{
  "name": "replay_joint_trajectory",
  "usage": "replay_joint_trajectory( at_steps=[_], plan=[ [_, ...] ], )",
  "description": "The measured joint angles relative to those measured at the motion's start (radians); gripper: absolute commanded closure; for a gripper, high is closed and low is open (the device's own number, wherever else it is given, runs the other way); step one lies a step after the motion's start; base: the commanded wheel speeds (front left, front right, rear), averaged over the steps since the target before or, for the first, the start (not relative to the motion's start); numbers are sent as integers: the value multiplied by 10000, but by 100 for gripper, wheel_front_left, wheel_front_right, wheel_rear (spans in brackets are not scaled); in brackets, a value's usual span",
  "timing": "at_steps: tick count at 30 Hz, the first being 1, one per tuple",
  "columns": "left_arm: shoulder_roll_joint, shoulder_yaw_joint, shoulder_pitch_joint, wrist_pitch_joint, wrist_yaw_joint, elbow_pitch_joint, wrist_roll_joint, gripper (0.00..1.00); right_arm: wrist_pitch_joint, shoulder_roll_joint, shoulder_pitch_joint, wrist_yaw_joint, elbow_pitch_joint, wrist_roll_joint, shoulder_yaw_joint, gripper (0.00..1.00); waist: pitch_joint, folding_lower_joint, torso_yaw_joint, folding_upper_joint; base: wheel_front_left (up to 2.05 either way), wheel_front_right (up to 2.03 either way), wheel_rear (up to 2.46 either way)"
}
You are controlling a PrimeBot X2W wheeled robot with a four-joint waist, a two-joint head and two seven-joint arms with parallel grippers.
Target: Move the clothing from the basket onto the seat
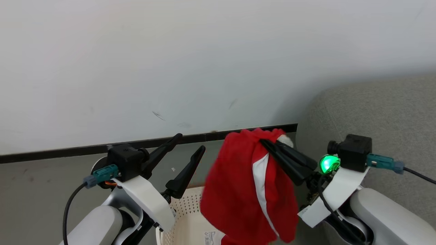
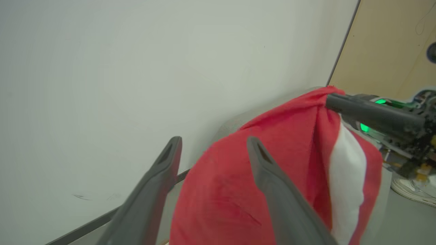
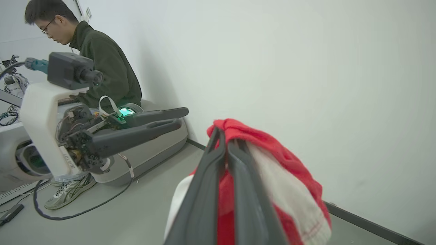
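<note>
Item: red garment (image 1: 238,190), hanging over laundry basket (image 1: 185,211) at 6 o'clock. Right pincer (image 1: 269,144) clamped on it; left pincer (image 1: 190,142) spread, empty. Step: carrying. Next, probably: swing to sofa (image 1: 374,112) at 3 o'clock, release.

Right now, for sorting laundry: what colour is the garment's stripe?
White stripe on red garment; head view shows best.

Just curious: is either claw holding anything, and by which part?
The right gripper pinches the red garment by a bunched fold at its top; the left gripper is open, holding nothing.
</note>
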Motion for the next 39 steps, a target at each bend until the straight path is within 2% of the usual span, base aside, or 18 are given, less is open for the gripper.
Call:
replay_joint_trajectory(
  at_steps=[7, 22, 39],
  plan=[
    [-79, -121, 218, -353, -13, 0, 4, 0, 0, -311, 521, 0, -173, -368, -978, 100, 37, 0, -165, 0, 0, 0, 0],
    [-418, -1101, 395, -775, -410, -31, 215, 0, -12, -974, 2144, 0, -642, -1227, -3614, 100, -9, 0, -691, 0, 0, 0, 0],
    [-949, -1992, 398, -1223, -617, 249, 472, 0, -12, -1101, 4252, 0, -1267, -1708, -5279, 100, -127, 0, -1622, 0, 0, 0, 0]
  ],
)
